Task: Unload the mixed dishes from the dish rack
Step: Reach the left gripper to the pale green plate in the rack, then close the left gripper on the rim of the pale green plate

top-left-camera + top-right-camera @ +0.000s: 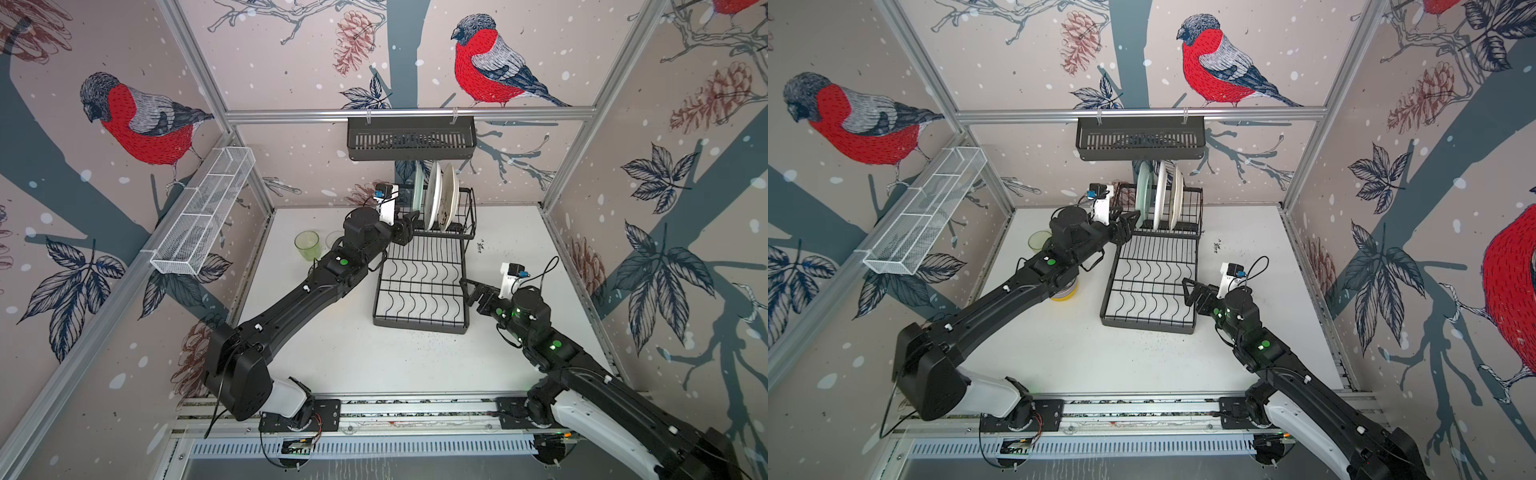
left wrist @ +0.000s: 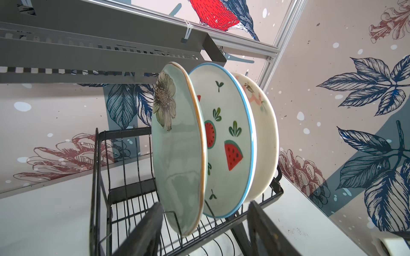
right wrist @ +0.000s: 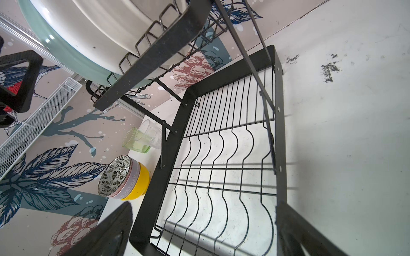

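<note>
You have the white table (image 1: 340, 357) filling the floor of the cell, half covered by both arms. The dish rack (image 1: 422, 286) stands toward its back; its lower grid tray holds nothing you can see. On the raised tier three plates stand on edge: pale green plate (image 2: 179, 155), watermelon-patterned plate (image 2: 230, 137), cream plate (image 2: 266, 141), each hiding part of the one behind. Your left gripper (image 1: 409, 224) is still short of the pale green plate, its fingers (image 2: 146, 230) part open and not yet around the rim. Your right gripper (image 1: 471, 291) hovers spread wide at the tray's right edge. Left of the rack, the stacked bowls (image 3: 124, 177) are mostly hidden under the left arm in both top views. The green glass (image 1: 308, 245) stands clear; the clear glass (image 1: 334, 239) beside it is hard to make out.
</note>
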Available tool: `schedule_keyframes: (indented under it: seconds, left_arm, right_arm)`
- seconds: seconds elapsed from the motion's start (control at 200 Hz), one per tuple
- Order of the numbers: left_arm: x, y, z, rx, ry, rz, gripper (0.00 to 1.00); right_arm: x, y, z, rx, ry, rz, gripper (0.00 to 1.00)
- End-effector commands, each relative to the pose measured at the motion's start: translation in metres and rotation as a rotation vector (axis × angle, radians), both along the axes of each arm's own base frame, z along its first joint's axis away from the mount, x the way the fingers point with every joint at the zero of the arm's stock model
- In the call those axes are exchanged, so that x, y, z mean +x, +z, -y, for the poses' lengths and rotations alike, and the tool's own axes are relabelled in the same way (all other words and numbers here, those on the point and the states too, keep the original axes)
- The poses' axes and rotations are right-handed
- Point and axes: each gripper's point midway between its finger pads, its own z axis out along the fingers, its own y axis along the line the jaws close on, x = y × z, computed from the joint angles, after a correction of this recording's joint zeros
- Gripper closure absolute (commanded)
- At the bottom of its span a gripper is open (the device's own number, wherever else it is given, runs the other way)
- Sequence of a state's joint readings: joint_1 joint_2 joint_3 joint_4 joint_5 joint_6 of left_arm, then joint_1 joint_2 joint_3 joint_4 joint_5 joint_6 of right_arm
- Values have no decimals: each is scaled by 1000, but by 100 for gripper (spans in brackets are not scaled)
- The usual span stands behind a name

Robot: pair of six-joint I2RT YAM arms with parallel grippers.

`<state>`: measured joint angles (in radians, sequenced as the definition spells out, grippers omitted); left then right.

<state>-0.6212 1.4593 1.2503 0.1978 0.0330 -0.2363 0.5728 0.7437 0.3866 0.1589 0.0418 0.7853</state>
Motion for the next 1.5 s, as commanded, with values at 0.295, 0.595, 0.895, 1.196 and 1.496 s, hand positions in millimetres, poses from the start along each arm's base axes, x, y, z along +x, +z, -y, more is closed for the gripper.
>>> schedule_keyframes:
  seconds: [0.295, 0.595, 0.895, 1.196, 1.496]
  left_arm:
    - [28, -1, 16, 20, 9, 47, 37]
    - [44, -6, 21, 25, -4, 29, 48]
    - [54, -11, 23, 26, -14, 19, 49]
    - [66, -18, 25, 38, -21, 3, 54]
    - [70, -19, 23, 43, -14, 6, 70]
  right_arm:
    - [2, 1, 6, -16, -28, 13, 0]
    - [2, -3, 13, -23, -54, 15, 0]
    - [2, -6, 18, -29, -73, 13, 0]
    - [3, -8, 22, -34, -82, 13, 0]
    - [5, -8, 24, -43, -91, 18, 0]
